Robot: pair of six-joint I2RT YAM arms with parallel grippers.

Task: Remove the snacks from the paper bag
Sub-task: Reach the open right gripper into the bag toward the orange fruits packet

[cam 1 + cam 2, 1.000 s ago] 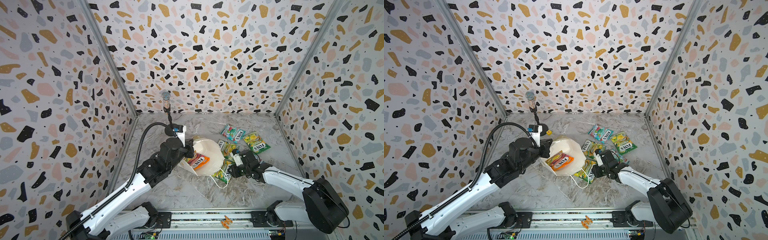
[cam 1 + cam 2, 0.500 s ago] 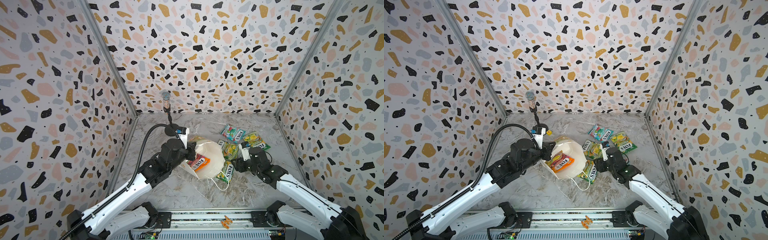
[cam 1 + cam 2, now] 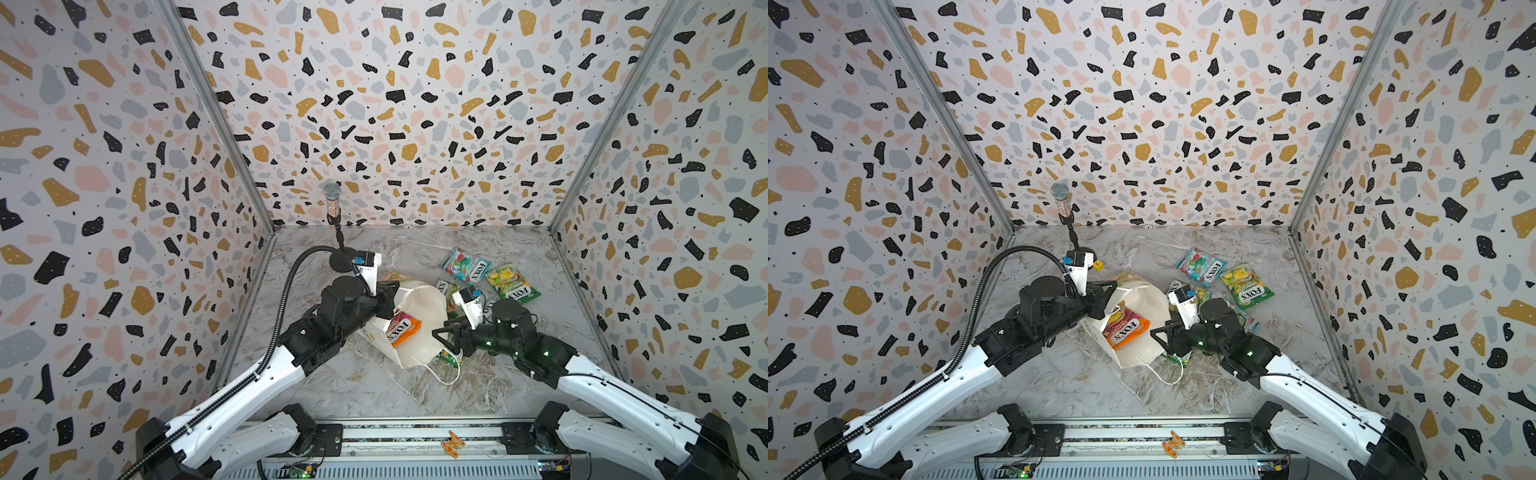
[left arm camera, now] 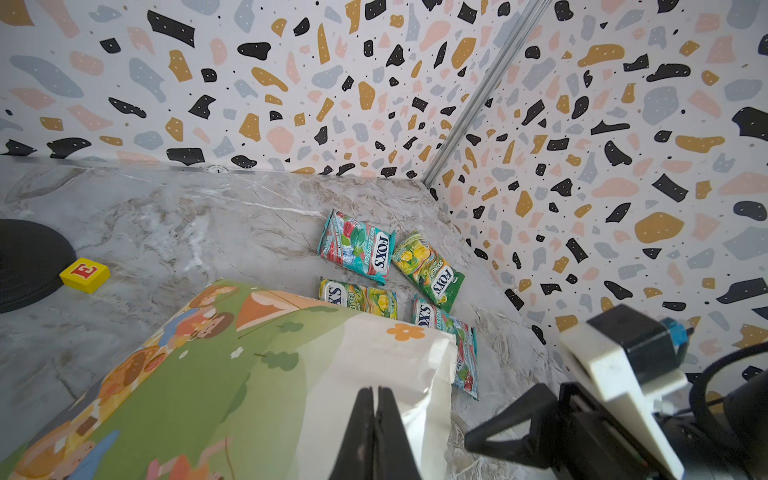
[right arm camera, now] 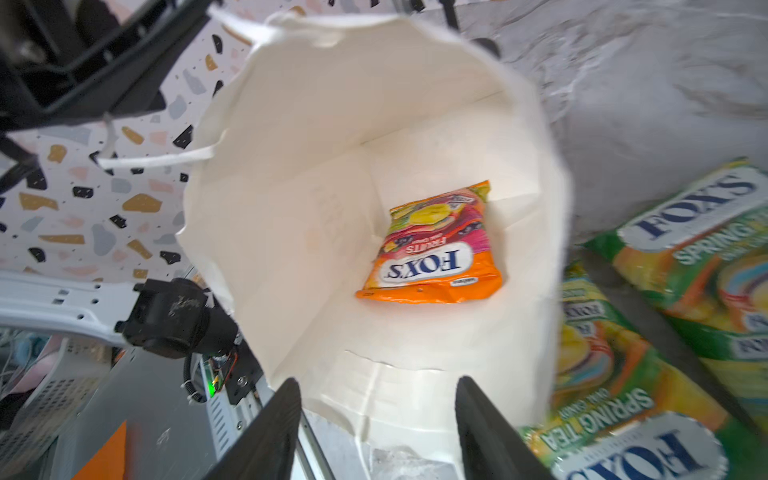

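Where bag (image 3: pixel 424 305) gapes, 1 packet (image 3: pixel 402 330) lies.

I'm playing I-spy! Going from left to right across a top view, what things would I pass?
mic → yellow cube → orange packet inside the bag → right gripper → far teal packet → far green packet

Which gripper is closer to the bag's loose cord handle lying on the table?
Right. The right gripper hangs open at the mouth of the paper bag, close beside the loose cord handle; the left gripper is shut on the opposite rim, across the opening.
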